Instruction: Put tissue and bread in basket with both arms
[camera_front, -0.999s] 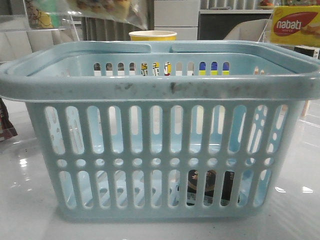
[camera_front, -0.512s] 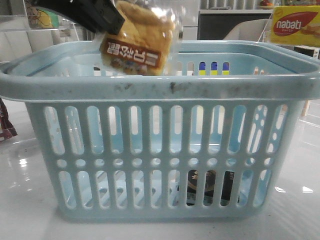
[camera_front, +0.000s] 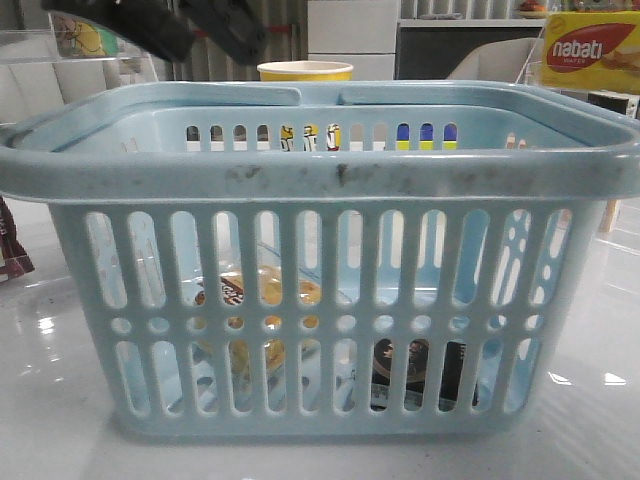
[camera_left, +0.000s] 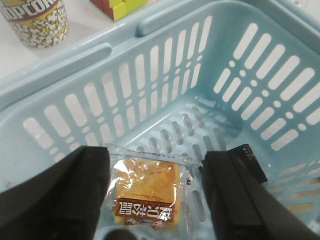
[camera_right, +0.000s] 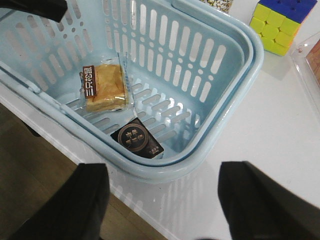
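Looking through the slotted near wall of the basket (camera_front: 320, 180), you see both items on its floor. Bread (camera_front: 262, 292): golden-yellow, clear crinkly bag, brown-and-white label, lying flat toward the left. Tissue (camera_front: 418, 372): small black packet with a pale round mark, lying flat to the right, near the bread but apart from it. Slats block much of each from the front; the wrist views show them whole.

Left gripper (camera_left: 155, 200) hangs over the bread, jaws wide apart, holding nothing. Right gripper (camera_right: 162, 200) sits outside the basket, jaws likewise spread and empty.

Beyond the basket: a popcorn cup (camera_left: 37, 22) and a Rubik's cube (camera_right: 277, 22) on the white table (camera_right: 280, 125); farther back, a yellow Nabati wafer box (camera_front: 590, 48).
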